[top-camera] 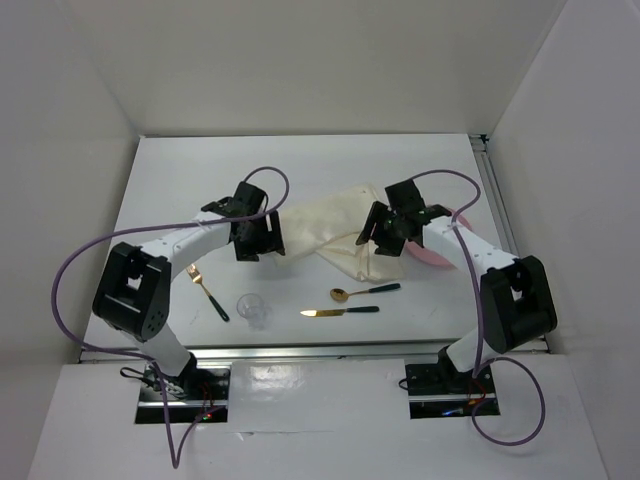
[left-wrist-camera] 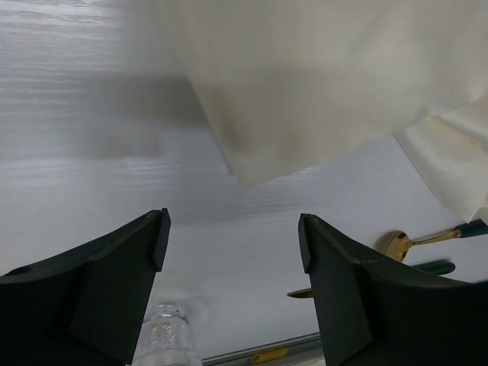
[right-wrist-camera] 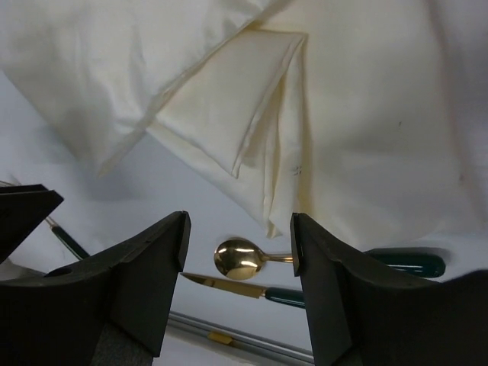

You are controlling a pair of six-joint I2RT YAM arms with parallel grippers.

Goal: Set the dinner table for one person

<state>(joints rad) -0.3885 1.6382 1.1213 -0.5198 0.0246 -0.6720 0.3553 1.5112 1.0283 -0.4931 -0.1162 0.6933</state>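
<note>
Looking down from above, the pink plate point(top-camera: 437, 257) is only a sliver past the right arm point(top-camera: 482, 258), and the left gripper point(top-camera: 258, 238) and right gripper point(top-camera: 392, 232) each cover part of the cream cloth placemat point(top-camera: 330, 225). In the left wrist view the clear glass point(left-wrist-camera: 166, 335) is cut off by the bottom edge and half masked by a dark finger point(left-wrist-camera: 99, 297), while the gold spoon point(left-wrist-camera: 398, 244) and the knife point(left-wrist-camera: 301, 293) slip behind the other finger, the knife showing just its tip and the end of its handle. In the right wrist view a thin dark handle point(right-wrist-camera: 69, 242) pokes out near the left edge, too little of it to name the utensil.
</note>
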